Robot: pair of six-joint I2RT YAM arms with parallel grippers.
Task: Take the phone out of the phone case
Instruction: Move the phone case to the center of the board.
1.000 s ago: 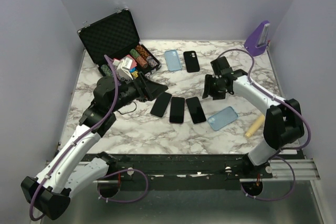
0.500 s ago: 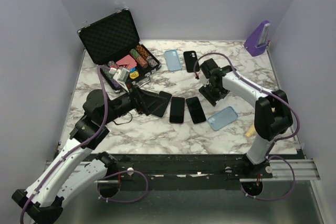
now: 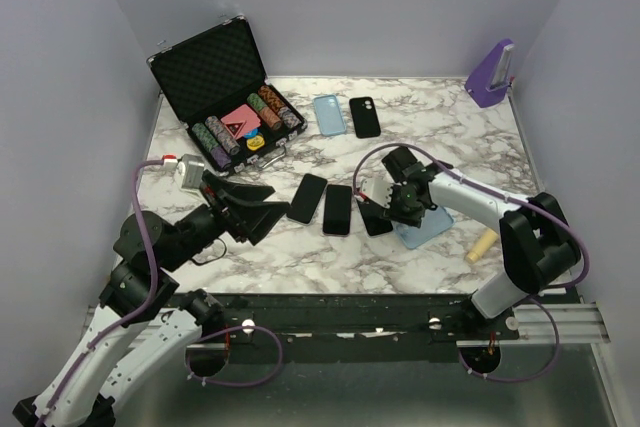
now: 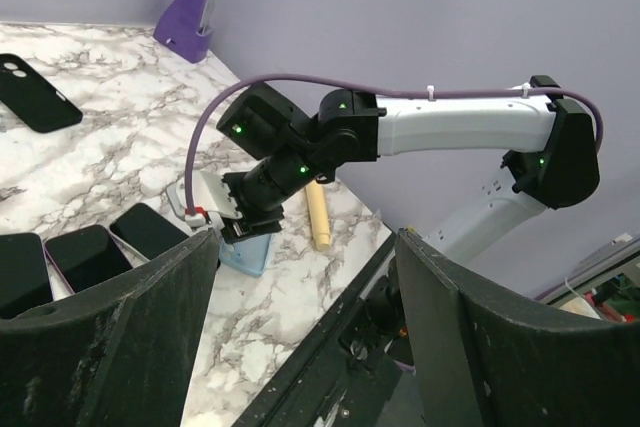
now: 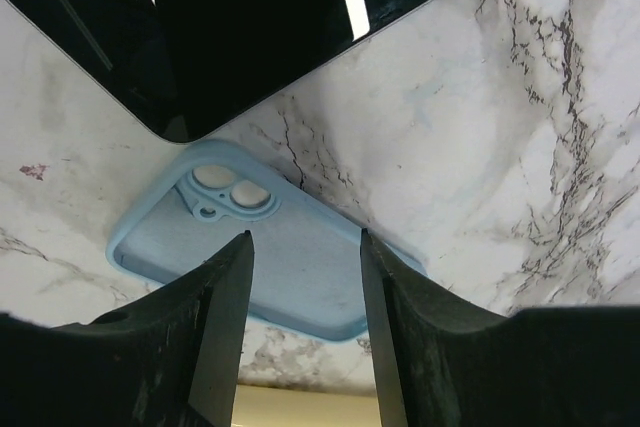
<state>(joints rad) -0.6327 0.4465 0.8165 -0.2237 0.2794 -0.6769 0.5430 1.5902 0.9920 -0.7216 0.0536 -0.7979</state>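
Right gripper (image 3: 398, 209) is low over the camera end of the blue case (image 3: 436, 222). Case lies open side up on the table (image 3: 300, 247), just right of a row of three phones (image 3: 338, 209). No phone is inside it. Wrist view: fingers (image 5: 215, 337) partway apart, straddling the case (image 5: 300, 277), nothing gripped, contact unclear. Left gripper (image 3: 258, 209) sits left of the phones, jaws wide, empty. Far case (image 3: 328, 114) at the back, chip box (image 3: 215, 77) back left
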